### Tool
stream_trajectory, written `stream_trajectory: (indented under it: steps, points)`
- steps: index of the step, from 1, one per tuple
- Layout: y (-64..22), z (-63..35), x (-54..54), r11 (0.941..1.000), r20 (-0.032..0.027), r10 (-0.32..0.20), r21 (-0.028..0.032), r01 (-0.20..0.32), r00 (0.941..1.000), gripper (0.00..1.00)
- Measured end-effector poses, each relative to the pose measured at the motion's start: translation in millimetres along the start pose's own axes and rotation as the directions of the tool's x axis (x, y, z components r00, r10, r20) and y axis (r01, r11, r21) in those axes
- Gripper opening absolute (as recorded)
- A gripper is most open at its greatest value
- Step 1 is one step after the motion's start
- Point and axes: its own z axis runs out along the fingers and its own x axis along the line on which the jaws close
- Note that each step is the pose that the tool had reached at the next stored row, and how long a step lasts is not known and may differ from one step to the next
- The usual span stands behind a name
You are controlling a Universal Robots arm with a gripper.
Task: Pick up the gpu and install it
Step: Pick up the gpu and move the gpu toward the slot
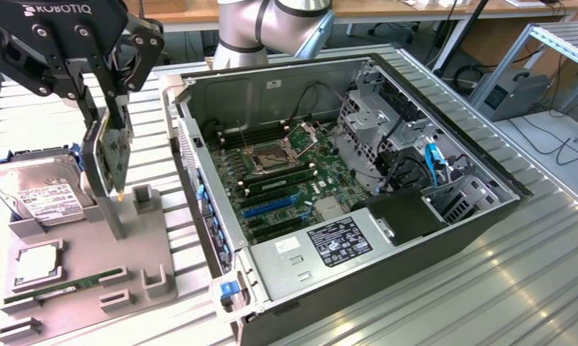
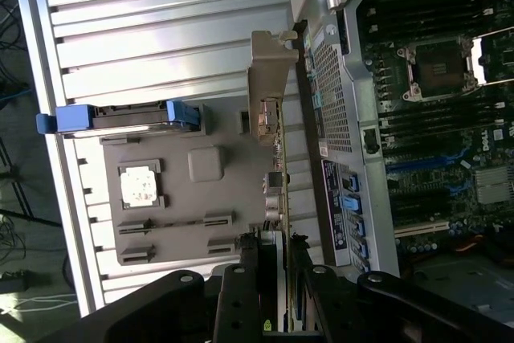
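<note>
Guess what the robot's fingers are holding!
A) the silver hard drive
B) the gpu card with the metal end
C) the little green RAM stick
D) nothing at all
B: the fingers pinch the gpu, which hangs edge-on above the grey tray, while the hard drive lies on that tray.

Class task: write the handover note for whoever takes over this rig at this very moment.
Gripper: shut on the gpu, which it holds edge-on.
Gpu: over the grey parts tray, to the exterior view's left of the open computer case.
Done: gpu gripped and apparently lifted off the tray.
Left: installing it. It is not yet on the motherboard.
</note>
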Motion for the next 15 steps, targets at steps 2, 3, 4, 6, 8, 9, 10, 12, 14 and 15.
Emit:
stream_trajectory:
  steps: [2, 3, 4, 6, 8, 9, 10, 12, 14, 15]
  points:
    - [0.0, -0.4, 0.0, 1.0000, 0.0001, 0.000, 0.0000, 0.000, 1.0000, 0.27]
    - [0.0, -0.7, 0.0, 1.0000, 0.0000, 0.000, 0.0000, 0.000, 1.0000, 0.27]
    - [0.0, -1.0, 0.0, 1.0000, 0.0000, 0.000, 0.0000, 0.000, 1.0000, 0.27]
    - [0.0, -1.5, 0.0, 1.0000, 0.0000, 0.000, 0.0000, 0.000, 1.0000, 0.27]
    - [0.0, -2.0, -0.1, 1.0000, 0.0000, 0.000, 0.0000, 0.000, 1.0000, 0.27]
    - [0.0, -2.3, -0.1, 1.0000, 0.0000, 0.000, 0.0000, 0.000, 1.0000, 0.27]
    - [0.0, -2.6, -0.1, 1.0000, 0.0000, 0.000, 0.0000, 0.000, 1.0000, 0.27]
    - [0.1, -3.2, -0.1, 1.0000, 0.0000, 0.000, 0.0000, 0.000, 1.0000, 0.27]
    - [0.1, -4.1, -0.1, 1.0000, 0.0000, 0.000, 0.0000, 0.000, 1.0000, 0.27]
    - [0.1, -4.5, -0.1, 1.0000, 0.0000, 0.000, 0.0000, 0.000, 1.0000, 0.27]
